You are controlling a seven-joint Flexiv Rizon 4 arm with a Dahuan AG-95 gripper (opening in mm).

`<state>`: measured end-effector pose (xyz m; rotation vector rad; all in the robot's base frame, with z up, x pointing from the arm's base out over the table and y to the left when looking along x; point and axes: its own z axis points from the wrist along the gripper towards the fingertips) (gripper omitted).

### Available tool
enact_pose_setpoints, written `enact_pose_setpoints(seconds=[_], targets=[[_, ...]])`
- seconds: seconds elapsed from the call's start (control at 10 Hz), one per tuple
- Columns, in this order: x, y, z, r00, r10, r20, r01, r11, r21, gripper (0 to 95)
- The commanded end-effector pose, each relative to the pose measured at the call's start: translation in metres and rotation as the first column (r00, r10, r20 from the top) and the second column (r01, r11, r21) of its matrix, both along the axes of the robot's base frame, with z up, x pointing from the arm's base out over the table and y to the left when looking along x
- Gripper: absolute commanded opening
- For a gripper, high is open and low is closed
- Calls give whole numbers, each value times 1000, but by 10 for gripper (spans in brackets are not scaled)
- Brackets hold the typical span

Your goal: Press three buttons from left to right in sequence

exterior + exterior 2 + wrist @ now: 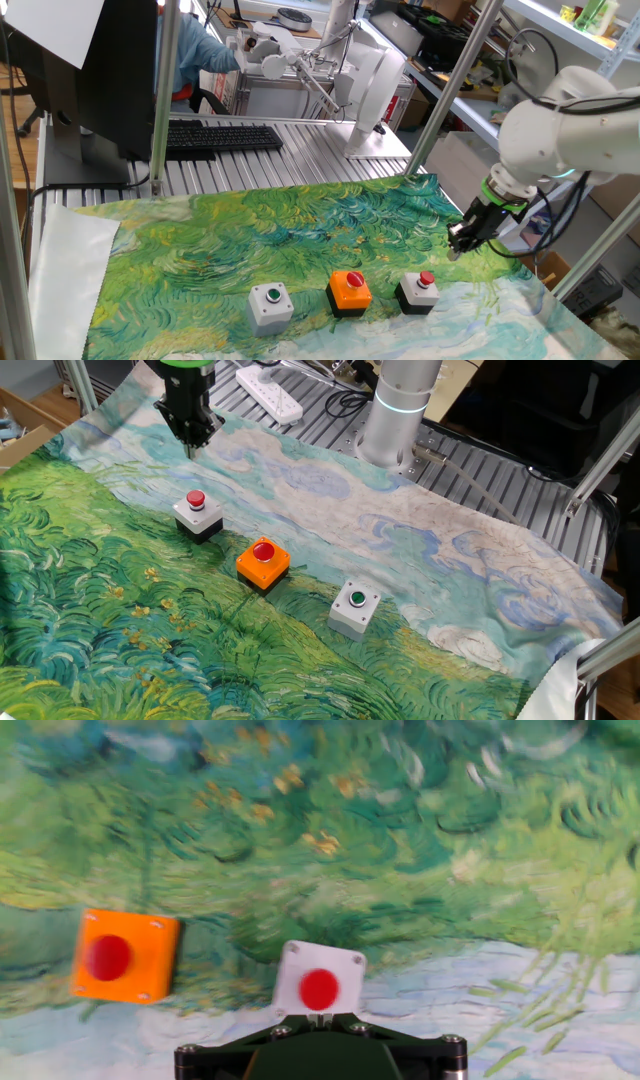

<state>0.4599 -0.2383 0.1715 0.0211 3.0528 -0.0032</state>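
Three button boxes stand in a row on the painted cloth (250,235). The light grey box with a green cap (270,305) is at the left and shows in the other fixed view (355,606). The orange box with a red cap (350,291) is in the middle (263,561) (125,957). The black-based box with a small red cap (417,291) is at the right (197,513) (319,984). My gripper (460,243) hangs above the cloth, just beyond and to the right of that box, touching nothing (190,442). In the hand view its fingertips (320,1017) touch each other, empty.
A black keyboard (220,137) and a monitor (100,70) stand at the back left on the slatted table. A white power strip (270,390) lies by the arm's base (395,415). Metal frame posts (160,100) rise at the table's edges.
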Motion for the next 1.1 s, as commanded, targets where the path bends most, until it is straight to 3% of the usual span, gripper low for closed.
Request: enact_pose_setpoints(seconds=[0.1, 0.6, 1.1], targets=[[1, -1, 0, 1000, -19, -3, 19, 1000, -5, 0], [2, 1, -3, 1000, -29, -6, 29, 1000, -4, 0], [2, 8, -32, 999, -50, -3, 50, 999, -8, 0]])
